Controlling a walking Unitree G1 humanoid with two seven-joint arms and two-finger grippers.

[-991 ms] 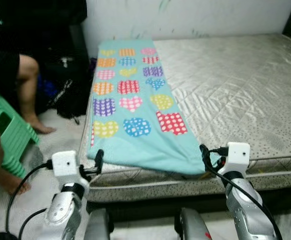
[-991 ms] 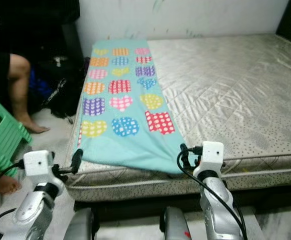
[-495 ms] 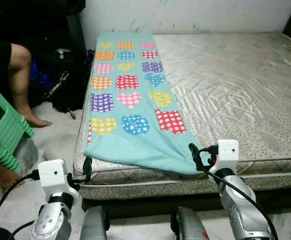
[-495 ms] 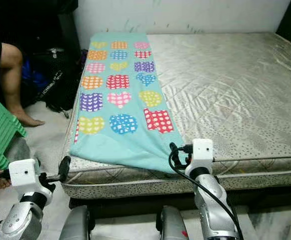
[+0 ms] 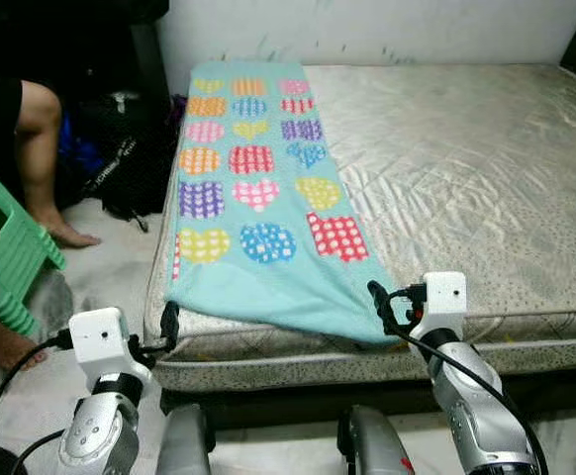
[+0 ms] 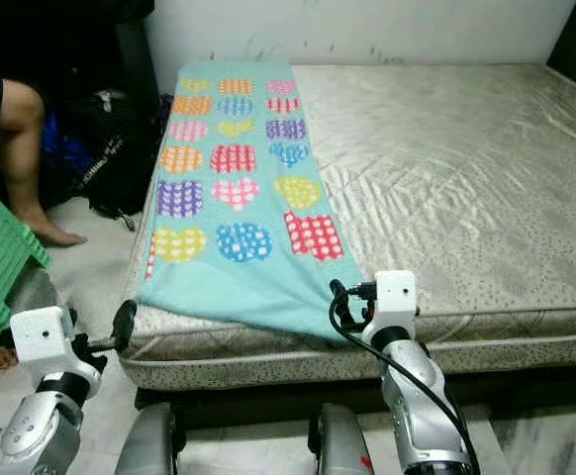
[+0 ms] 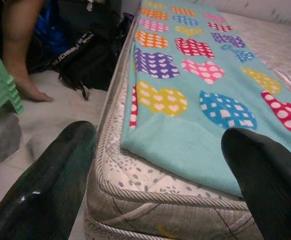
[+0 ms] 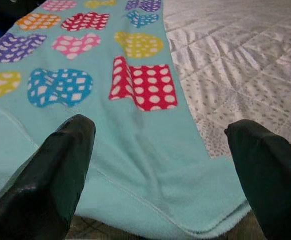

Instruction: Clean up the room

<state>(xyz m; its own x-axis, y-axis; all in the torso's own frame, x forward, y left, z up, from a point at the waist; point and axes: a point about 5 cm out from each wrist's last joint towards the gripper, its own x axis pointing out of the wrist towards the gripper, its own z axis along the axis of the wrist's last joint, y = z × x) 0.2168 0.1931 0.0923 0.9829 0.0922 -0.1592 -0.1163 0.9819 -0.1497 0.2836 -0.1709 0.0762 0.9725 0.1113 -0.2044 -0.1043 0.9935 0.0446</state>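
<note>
A teal blanket printed with colourful hearts lies folded in a long strip along the left side of a bare grey mattress. Its near edge hangs slightly over the mattress front. My left gripper is open and hovers just off the blanket's near left corner, at the mattress corner. At the near right corner, my right gripper is open and empty. Its fingers straddle the teal edge without touching it.
A person's bare legs and a green plastic stool are on the left. A black bag leans against the bed's left side. Pale floor lies between stool and bed. A white wall stands behind the bed.
The view has shifted slightly. My left gripper has edged leftward, staying near the blanket's corner at the mattress corner. My right gripper has edged left along the near edge.
</note>
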